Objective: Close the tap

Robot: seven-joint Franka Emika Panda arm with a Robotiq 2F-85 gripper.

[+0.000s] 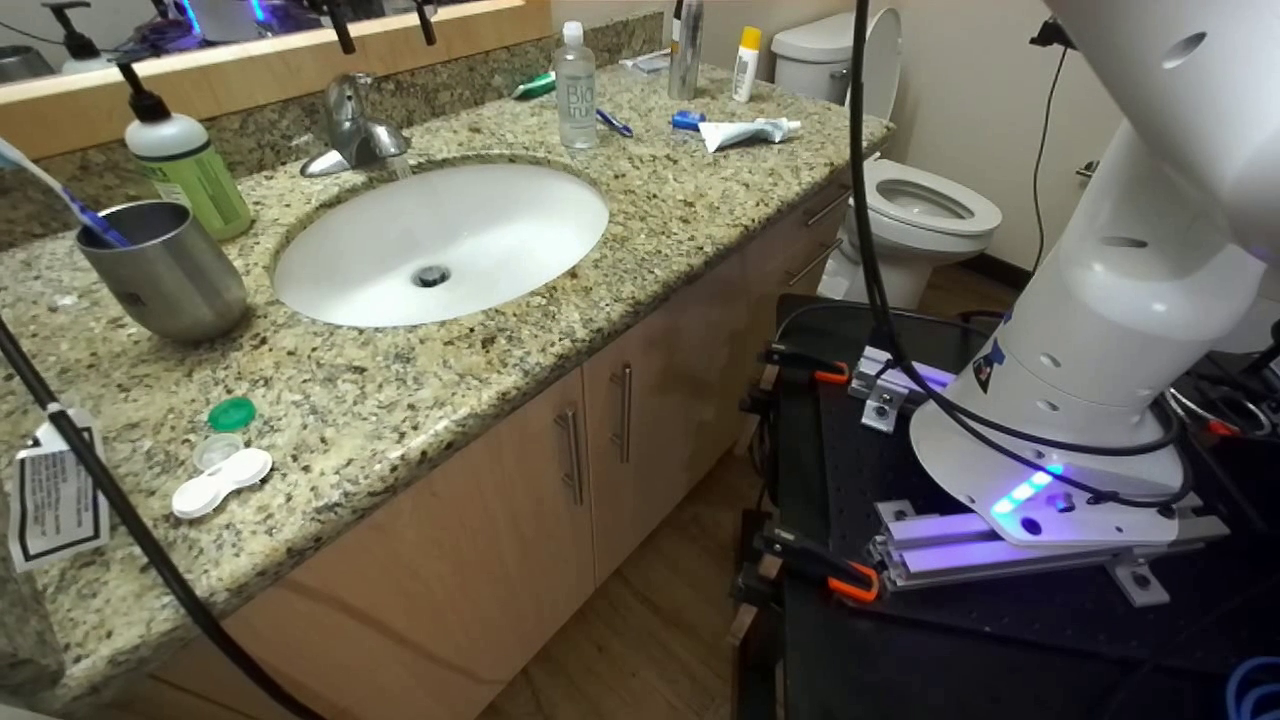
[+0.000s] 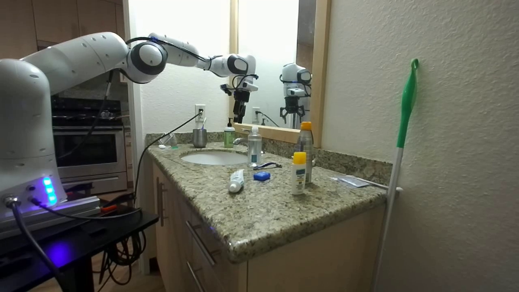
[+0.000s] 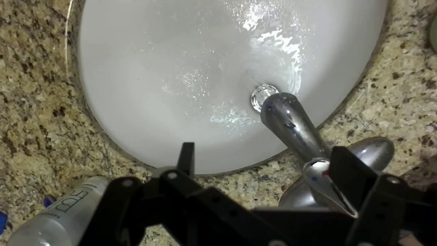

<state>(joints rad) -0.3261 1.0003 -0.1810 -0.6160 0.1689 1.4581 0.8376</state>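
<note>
My end effector (image 3: pixel 263 150) stands wide in the wrist view, its black fingers (image 3: pixel 350 174) well apart and holding nothing. The tap (image 3: pixel 307 147) lies below it, toward the picture's right: the spout (image 3: pixel 290 119) reaches up and left over the drain (image 3: pixel 260 96), and the lever (image 3: pixel 315 177), with its red and blue mark, passes partly behind the finger on that side. Water (image 3: pixel 280 41) glints in the basin (image 3: pixel 129 85) — I see ripples on both sides of the drain.

In an exterior view I have most of the arm (image 2: pixel 85 52): it rises from its base (image 2: pixel 24 176), bends at the elbow and stretches out over the surface (image 2: pixel 227 215) with the wrist turned down. The end effector (image 2: pixel 239 118) hangs from it near the mirror (image 2: pixel 263 40), fingers pointing down, its tips above the tap (image 2: pixel 241 141) with a gap between — so I read the two as apart. A clear bottle (image 2: pixel 254 146) hides part of the tap from here. The mirror gives me a reflection (image 2: pixel 292 103) of the end effector, its fingers spread.

In an exterior view two dark fingertips (image 1: pixel 341 28) show at the top edge, set apart, above the tap (image 1: pixel 360 140). The tap stands at the basin's back rim. The arm's base rests on metal rails (image 1: pixel 990 552) over a black platform (image 1: pixel 940 660) to the right.
</note>
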